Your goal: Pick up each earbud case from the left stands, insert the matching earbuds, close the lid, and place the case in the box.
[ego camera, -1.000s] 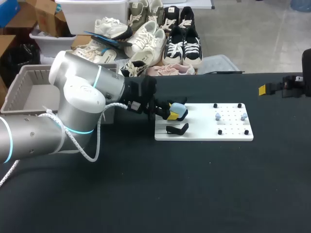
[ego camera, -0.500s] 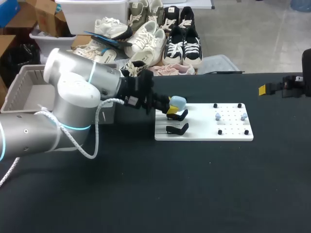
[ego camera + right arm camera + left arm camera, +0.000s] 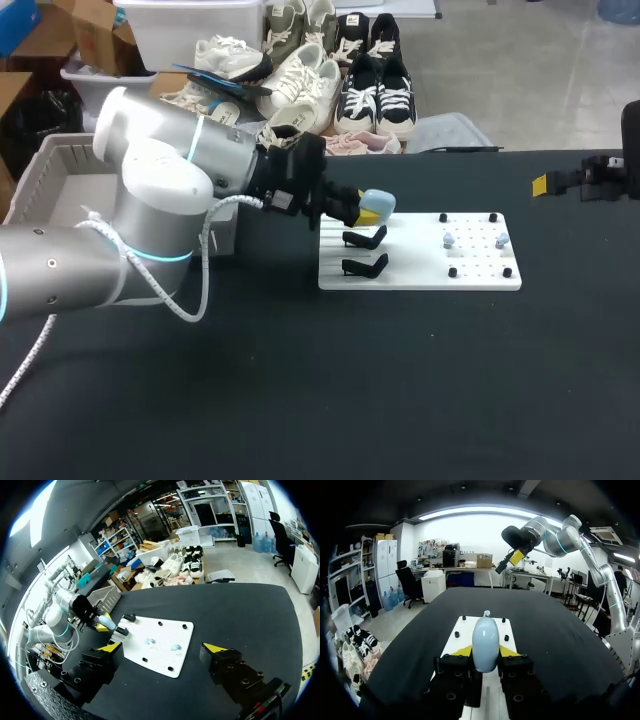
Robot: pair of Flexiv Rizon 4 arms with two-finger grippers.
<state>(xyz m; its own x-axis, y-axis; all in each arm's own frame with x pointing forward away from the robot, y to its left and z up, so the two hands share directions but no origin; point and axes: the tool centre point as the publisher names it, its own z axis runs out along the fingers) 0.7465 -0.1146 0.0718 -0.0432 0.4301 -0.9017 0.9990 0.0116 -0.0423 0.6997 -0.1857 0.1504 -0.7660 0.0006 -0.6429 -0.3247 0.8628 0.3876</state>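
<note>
Case (image 3: 485, 640), pale blue, pinched by left fingers (image 3: 461, 652), lower end hidden

We see a black table (image 3: 400, 380) spreading wide across the head view, its top matte and dark. On its far half lies a flat white board (image 3: 410, 252) — rectangular, its long side running across the table. Four small black pegs (image 3: 452, 272) stand upright on the board's right part, well apart from one another — two near its far edge, two near its front edge.
</note>
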